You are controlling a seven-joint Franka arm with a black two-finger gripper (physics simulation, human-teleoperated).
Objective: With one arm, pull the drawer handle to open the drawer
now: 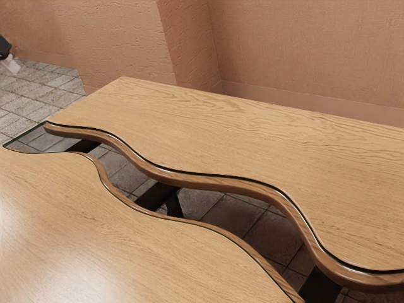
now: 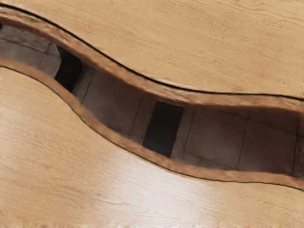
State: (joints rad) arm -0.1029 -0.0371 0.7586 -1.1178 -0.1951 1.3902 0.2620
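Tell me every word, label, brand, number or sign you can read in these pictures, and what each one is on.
There are none to read.
The far wooden tabletop and the near wooden tabletop show wood grain and no lettering.
The tiled floor and the wall carry no label, brand, number or sign.

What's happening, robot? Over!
Wrist camera looking down on wavy gap between near tabletop and far tabletop. Drawer handle: cannot tell from here. Through the gap: tiled floor, dark table legs.
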